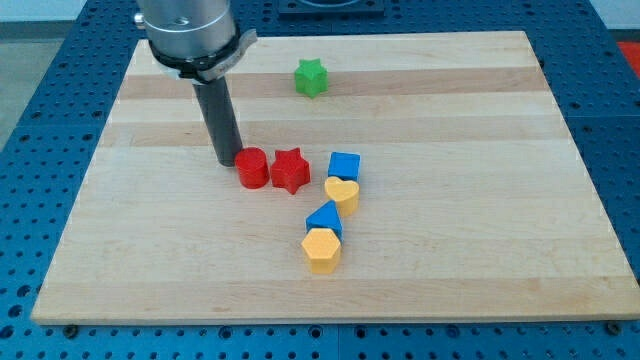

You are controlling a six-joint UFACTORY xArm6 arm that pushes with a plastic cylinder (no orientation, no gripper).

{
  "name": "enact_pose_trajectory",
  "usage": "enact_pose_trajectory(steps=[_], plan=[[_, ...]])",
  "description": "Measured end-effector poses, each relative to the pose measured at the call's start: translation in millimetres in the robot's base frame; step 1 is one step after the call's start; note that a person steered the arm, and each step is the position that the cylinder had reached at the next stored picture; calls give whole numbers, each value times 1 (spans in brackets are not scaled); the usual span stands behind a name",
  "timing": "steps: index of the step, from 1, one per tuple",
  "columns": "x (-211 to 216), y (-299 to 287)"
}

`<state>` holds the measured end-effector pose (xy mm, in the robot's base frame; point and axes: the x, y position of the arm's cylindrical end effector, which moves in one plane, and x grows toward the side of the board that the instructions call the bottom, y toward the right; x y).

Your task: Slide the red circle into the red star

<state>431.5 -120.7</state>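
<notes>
The red circle [252, 167] sits near the board's middle, touching the red star [290, 169] on its right. My tip [227, 162] is at the red circle's left edge, touching or nearly touching it. The dark rod rises from there to the arm's grey housing at the view's top left.
A blue cube [344, 166] and a yellow heart [342, 192] lie just right of the red star. A blue triangle [325, 219] and a yellow hexagon [322, 250] lie below them. A green star [311, 77] sits near the view's top. The wooden board [480, 200] rests on a blue perforated table.
</notes>
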Motion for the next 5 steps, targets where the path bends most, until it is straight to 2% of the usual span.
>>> enact_pose_trajectory(steps=[4, 5], plan=[[0, 8], [-2, -7]])
